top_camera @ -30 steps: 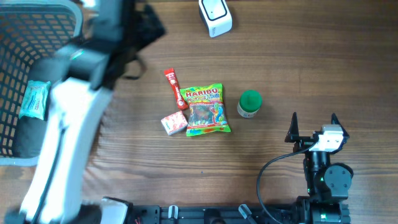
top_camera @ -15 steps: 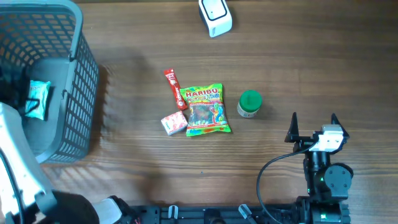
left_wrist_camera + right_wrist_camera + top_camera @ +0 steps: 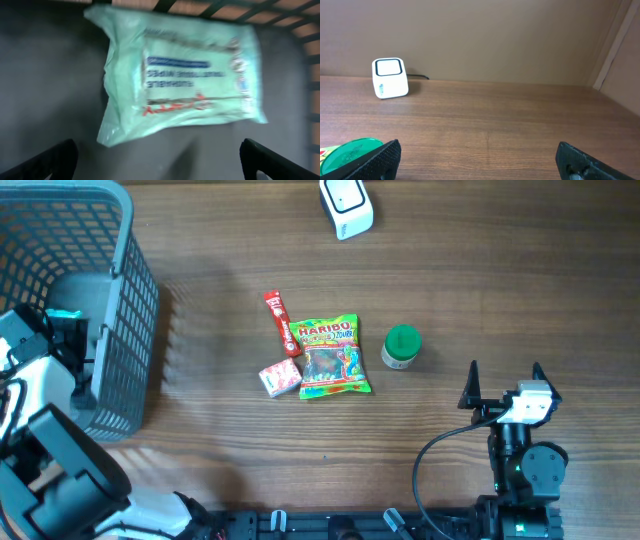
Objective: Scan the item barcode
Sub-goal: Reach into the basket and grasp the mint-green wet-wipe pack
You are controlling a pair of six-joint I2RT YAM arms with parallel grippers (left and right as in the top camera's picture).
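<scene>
While both the left pincer (image 3: 160,160) and right pincer (image 3: 503,380) stand wide open and empty, the left should descend centred over the green packet (image 3: 180,75) in the basket (image 3: 135,290).

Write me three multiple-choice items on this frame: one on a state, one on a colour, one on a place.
1. How does the right gripper stand? A. shut on a packet B. open and empty C. shut and empty
2. What colour is the top of the jar? A. green B. blue C. yellow
3. Where is the pale green packet? A. beside the jar B. inside the basket C. in the right gripper
Answers: 1 B, its fingers stand apart over bare wood; 2 A, the overhead view shows a green top; 3 B, the left wrist view shows it on the basket floor against the mesh.
</scene>
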